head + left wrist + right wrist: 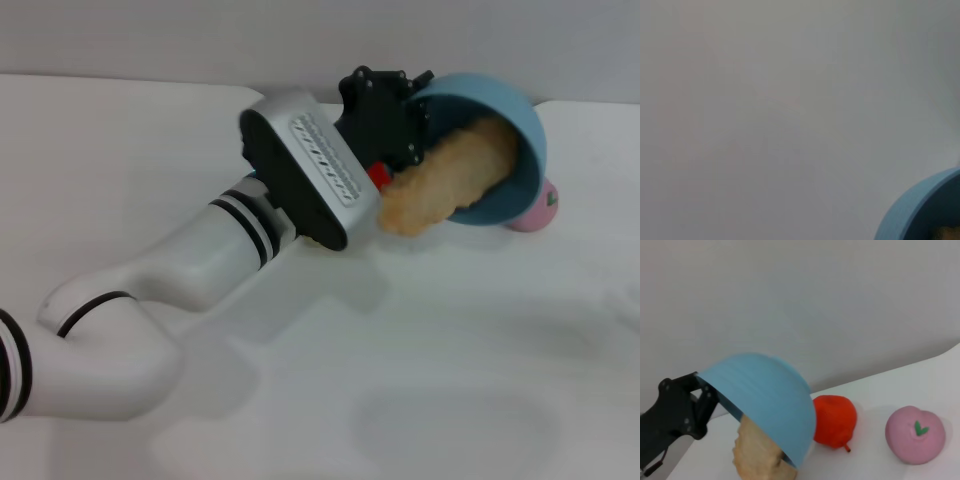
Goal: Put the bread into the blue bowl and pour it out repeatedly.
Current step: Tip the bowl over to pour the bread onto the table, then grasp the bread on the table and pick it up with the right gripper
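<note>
the blue bowl [520, 130] is held tipped on its side above the white table [400, 380], gripped at its rim by the left gripper [400, 115], whose black fingers are pinched on the rim. the bread [450, 175] is seen sliding out of the bowl's mouth, its lower end hanging past the rim. a red fruit [835, 420] and a pink peach [915, 435] lie just beyond the bowl. no writing can be read. the right gripper is not seen.

The left arm reaches forward across the table, its tool [415, 105] clamped, wrist rolled over.
</note>
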